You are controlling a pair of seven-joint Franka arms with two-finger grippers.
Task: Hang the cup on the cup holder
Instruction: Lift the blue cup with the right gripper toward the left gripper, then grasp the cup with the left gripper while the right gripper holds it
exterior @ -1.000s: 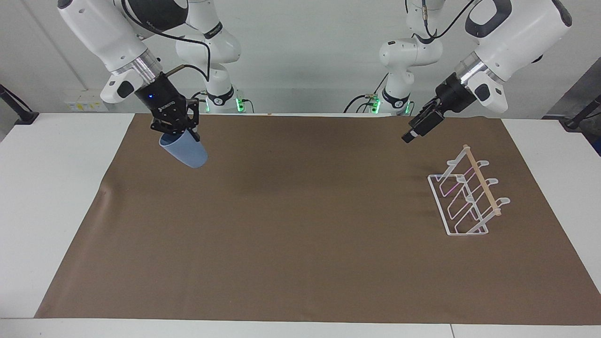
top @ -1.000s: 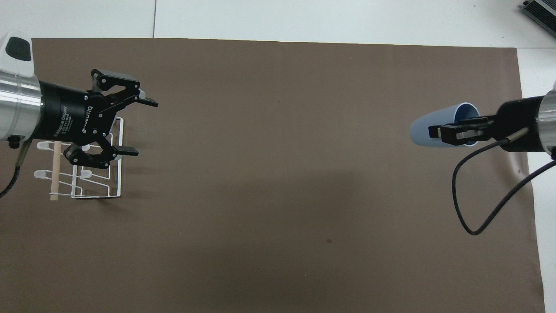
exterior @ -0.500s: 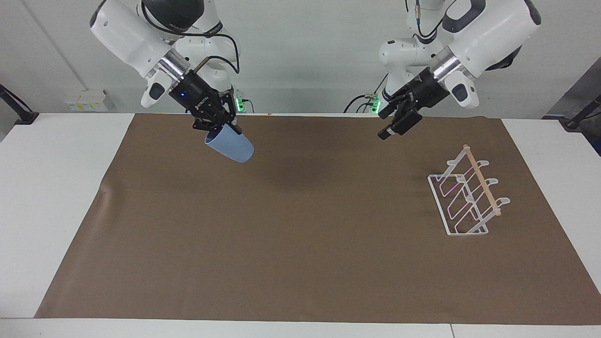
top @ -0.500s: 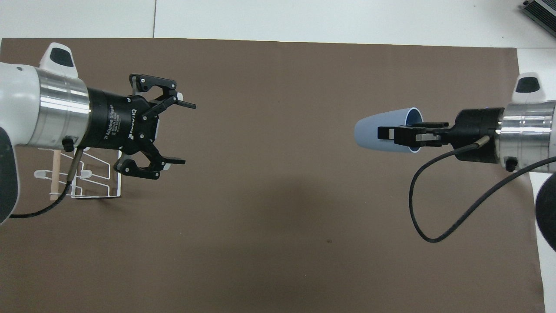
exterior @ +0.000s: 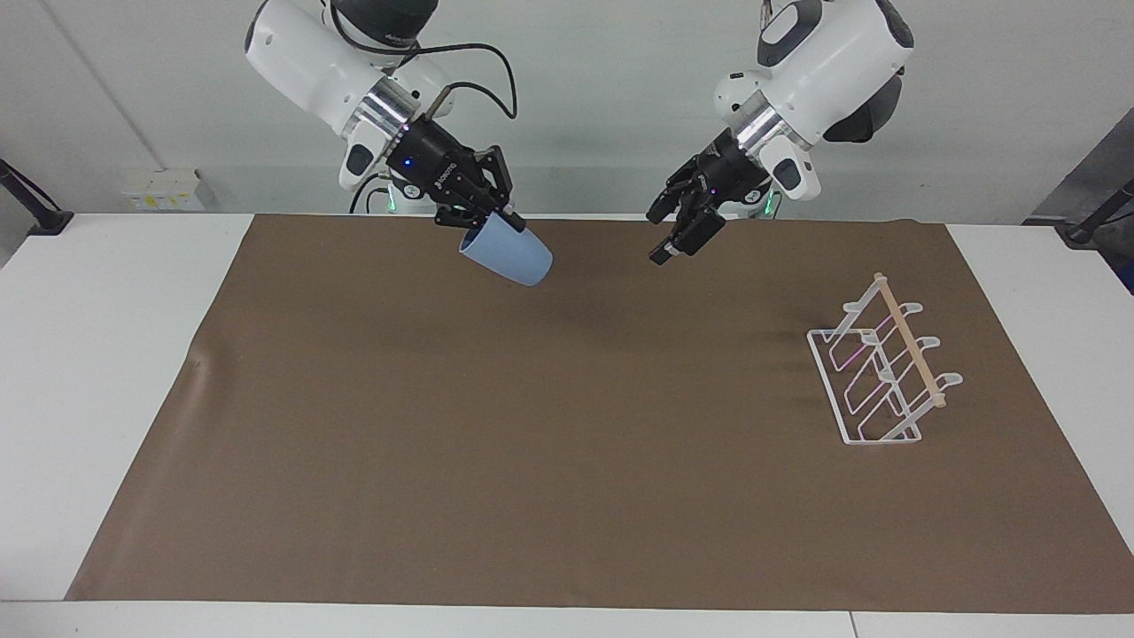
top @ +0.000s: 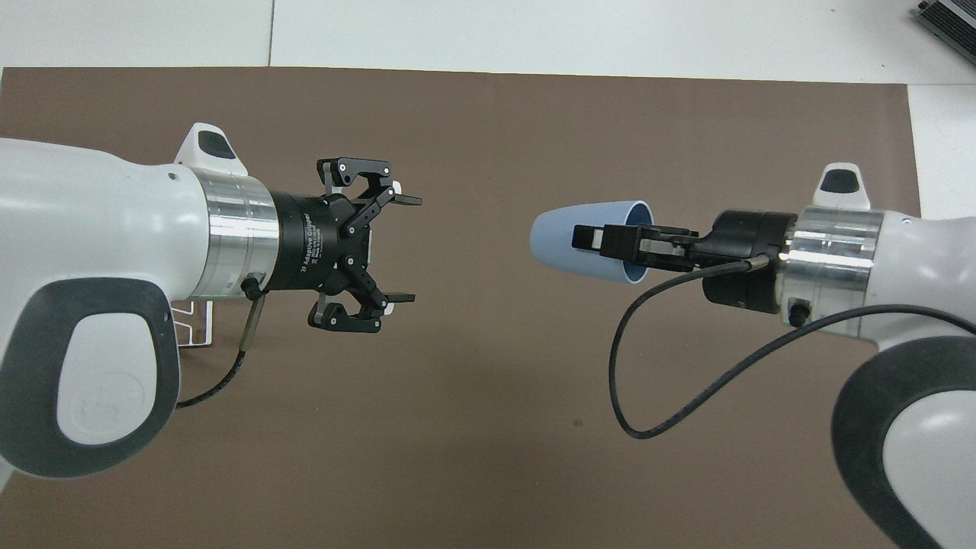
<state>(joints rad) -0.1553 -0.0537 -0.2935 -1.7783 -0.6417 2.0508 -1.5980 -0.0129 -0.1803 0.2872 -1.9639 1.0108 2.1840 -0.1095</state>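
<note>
My right gripper (exterior: 508, 222) is shut on the rim of the light blue cup (exterior: 507, 253), with one finger inside it and one outside. The cup (top: 564, 244) hangs tilted in the air over the brown mat, its base pointing at my left gripper (exterior: 671, 247). That gripper (top: 409, 248) is open and holds nothing, a short gap from the cup's base. The white wire cup holder (exterior: 881, 372), with its wooden dowel on top, stands on the mat toward the left arm's end. In the overhead view the left arm hides all of the cup holder (top: 191, 329) but a bit of wire.
The brown mat (exterior: 532, 425) covers most of the white table (exterior: 97, 354). A black cable (top: 633, 381) loops down from the right wrist. A dark device (top: 945, 23) lies at the table corner farthest from the robots at the right arm's end.
Both arms have swung in toward the middle of the table. The right gripper brought the cup along, and the left gripper left its spot above the cup holder. Neither grip has changed.
</note>
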